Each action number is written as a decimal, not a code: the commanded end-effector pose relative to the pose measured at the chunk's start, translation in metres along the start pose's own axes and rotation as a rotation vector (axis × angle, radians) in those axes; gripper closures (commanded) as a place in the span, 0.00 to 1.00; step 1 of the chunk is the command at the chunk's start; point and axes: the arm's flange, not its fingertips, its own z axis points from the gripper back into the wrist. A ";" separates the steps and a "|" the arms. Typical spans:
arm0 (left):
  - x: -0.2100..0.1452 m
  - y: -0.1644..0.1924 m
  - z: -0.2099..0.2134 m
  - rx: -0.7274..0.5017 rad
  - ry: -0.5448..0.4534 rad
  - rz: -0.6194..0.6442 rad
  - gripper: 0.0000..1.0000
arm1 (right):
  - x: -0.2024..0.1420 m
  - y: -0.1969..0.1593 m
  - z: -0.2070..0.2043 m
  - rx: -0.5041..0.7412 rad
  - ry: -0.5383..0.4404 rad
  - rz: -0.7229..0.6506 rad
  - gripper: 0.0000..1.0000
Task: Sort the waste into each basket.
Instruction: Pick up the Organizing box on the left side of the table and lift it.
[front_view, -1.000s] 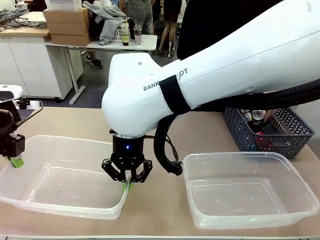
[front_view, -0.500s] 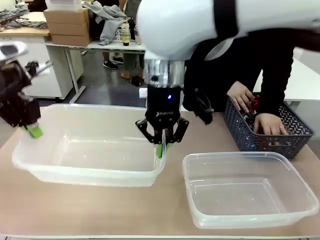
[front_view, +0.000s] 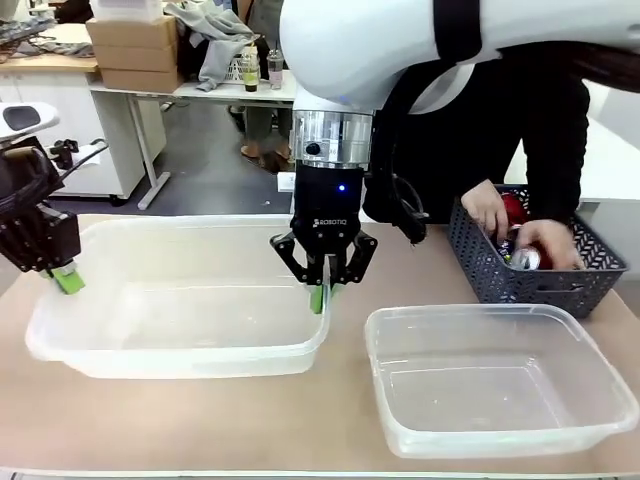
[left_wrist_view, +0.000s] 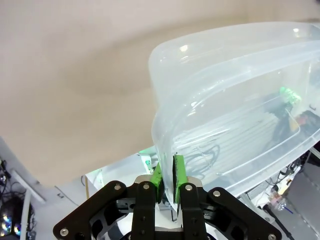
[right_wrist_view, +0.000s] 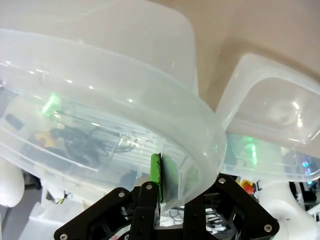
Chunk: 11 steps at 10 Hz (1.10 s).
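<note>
Both ends of the left tub (front_view: 180, 330) were pinched at the rim: L gripper (front_view: 68, 280) clamped on one end, R gripper (front_view: 320, 298) on the other. Right tub (front_view: 470, 312) was set on the table (front_view: 300, 430) just beside it. Red-silver can (front_view: 523, 259) was seen by a person's hand (front_view: 552, 240) in the dark basket (front_view: 560, 288), far right.
</note>
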 end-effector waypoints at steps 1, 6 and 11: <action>0.012 -0.012 0.003 -0.018 0.007 -0.012 0.91 | 0.001 -0.027 -0.005 0.029 0.053 0.077 0.95; 0.084 -0.127 -0.010 -0.106 0.013 0.102 0.91 | -0.030 -0.147 0.009 -0.016 0.141 0.129 0.95; 0.088 -0.162 -0.035 -0.053 0.064 0.063 0.91 | -0.031 -0.189 0.011 0.078 0.087 0.079 0.95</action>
